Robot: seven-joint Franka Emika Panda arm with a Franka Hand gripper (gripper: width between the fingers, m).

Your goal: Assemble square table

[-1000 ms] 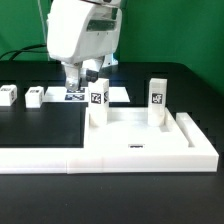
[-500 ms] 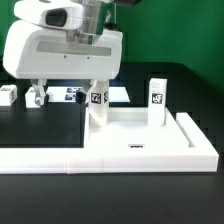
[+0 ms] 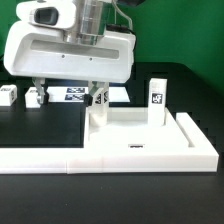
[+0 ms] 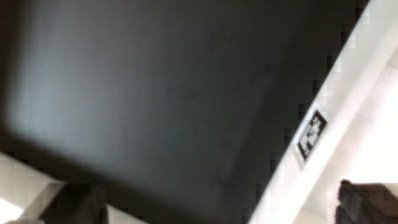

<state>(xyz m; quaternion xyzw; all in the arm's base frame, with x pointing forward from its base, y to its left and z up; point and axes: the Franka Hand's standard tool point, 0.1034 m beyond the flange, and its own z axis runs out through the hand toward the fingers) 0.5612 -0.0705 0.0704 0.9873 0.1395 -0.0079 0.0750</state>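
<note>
The white square tabletop (image 3: 132, 128) lies at the exterior view's right, with two white tagged legs standing upright on it, one at its left (image 3: 97, 108) and one at its right (image 3: 157, 98). Two loose tagged legs (image 3: 8, 96) (image 3: 34, 98) lie on the black table at the left. My gripper (image 3: 68, 94) hangs broadside, open wide and empty, one finger by the nearer loose leg and the other finger (image 3: 101, 92) in front of the left upright leg. The wrist view is blurred: dark table, a white band with a tag (image 4: 311, 135), and my fingertips (image 4: 365, 200) far apart.
The marker board (image 3: 118, 94) lies behind the gripper. A long low white wall (image 3: 40, 160) runs along the front and up the right side (image 3: 196, 132) of the tabletop.
The gripper has turned from narrow-on to broadside and come closer to the camera and lower. In the last half second it shifted slightly to the exterior view's right. The parts have not moved.
</note>
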